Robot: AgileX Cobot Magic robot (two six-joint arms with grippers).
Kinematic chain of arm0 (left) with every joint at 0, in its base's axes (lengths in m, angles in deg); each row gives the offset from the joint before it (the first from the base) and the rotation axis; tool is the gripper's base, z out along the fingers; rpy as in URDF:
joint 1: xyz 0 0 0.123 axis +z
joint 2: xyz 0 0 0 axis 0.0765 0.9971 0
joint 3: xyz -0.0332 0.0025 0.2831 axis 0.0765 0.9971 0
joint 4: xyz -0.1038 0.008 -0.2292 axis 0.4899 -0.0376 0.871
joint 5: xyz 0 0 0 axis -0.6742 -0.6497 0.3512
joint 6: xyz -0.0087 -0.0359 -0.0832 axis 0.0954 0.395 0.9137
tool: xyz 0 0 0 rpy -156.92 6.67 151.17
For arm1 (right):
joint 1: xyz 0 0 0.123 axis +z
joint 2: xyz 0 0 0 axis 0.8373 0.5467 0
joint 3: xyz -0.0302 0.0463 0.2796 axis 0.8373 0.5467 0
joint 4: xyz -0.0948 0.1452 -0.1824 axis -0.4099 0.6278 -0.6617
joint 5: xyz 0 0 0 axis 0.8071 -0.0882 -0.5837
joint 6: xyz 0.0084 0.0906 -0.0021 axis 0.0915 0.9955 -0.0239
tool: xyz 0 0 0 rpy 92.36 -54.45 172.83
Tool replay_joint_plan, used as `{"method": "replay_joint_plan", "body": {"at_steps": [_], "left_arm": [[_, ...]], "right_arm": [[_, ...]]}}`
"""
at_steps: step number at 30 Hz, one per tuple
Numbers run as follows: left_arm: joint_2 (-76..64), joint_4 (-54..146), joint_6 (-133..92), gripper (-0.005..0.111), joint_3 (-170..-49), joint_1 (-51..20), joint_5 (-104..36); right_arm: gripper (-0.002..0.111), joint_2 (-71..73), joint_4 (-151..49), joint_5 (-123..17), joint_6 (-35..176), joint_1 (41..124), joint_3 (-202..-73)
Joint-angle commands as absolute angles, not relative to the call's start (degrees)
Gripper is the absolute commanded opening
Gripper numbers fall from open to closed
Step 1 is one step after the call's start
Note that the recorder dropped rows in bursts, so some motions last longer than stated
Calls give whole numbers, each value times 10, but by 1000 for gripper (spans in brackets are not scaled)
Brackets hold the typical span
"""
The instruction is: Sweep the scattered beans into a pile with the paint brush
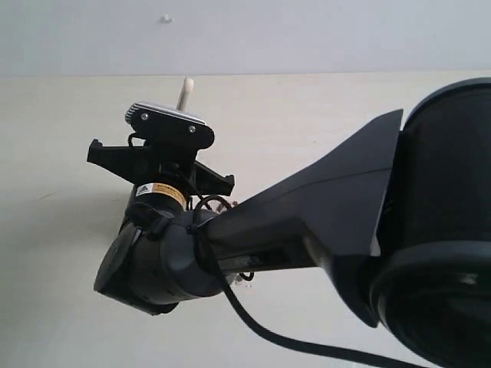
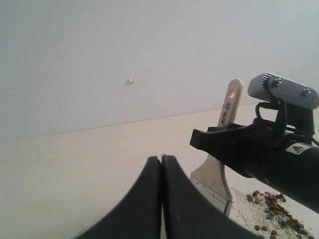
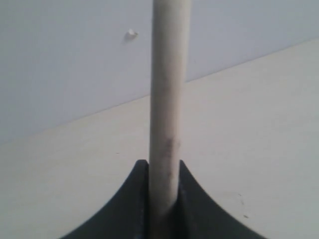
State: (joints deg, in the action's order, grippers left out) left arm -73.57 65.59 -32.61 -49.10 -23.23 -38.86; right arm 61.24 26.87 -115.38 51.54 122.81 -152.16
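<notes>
My right gripper point(image 3: 163, 165) is shut on the pale wooden handle of the paint brush point(image 3: 168, 89), which stands upright. From the left wrist view, the paint brush point(image 2: 230, 107) shows its holed handle end and silver ferrule, with the right gripper point(image 2: 225, 141) clamped around the handle. Its bristles are hidden behind my left fingers. Beans point(image 2: 275, 203) lie in a loose cluster among whitish crumbs beside the ferrule. My left gripper point(image 2: 162, 158) is shut on nothing, hovering well away from the brush. From the exterior, the right gripper point(image 1: 163, 159) hides most of the brush and the beans; only the handle tip point(image 1: 186, 90) shows.
The pale wooden table point(image 2: 75, 164) runs back to a plain white wall with a small bump point(image 2: 130, 80). My right arm point(image 1: 322, 207) and its black cable fill much of the exterior view.
</notes>
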Motion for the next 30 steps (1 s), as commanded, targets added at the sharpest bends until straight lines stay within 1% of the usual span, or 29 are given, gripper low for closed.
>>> {"method": "replay_joint_plan", "body": {"at_steps": [1,11,17,21,25,30], "left_arm": [[-739,655,-327,0,-489,-235,-392],[-739,655,-327,0,-489,-235,-392],[-739,655,-327,0,-489,-235,-392],[-739,655,-327,0,-489,-235,-392],[-739,655,-327,0,-489,-235,-392],[-739,655,-327,0,-489,-235,-392]], "right_arm": [[0,608,318,-1152,425,1220,-1531],[0,575,413,-1224,251,1220,-1531],[0,557,415,-1229,234,1223,-1531],[0,542,397,-1220,266,1235,-1531],[0,540,349,-1169,343,1240,-1531],[0,566,282,-1155,452,1218,-1531]]}}
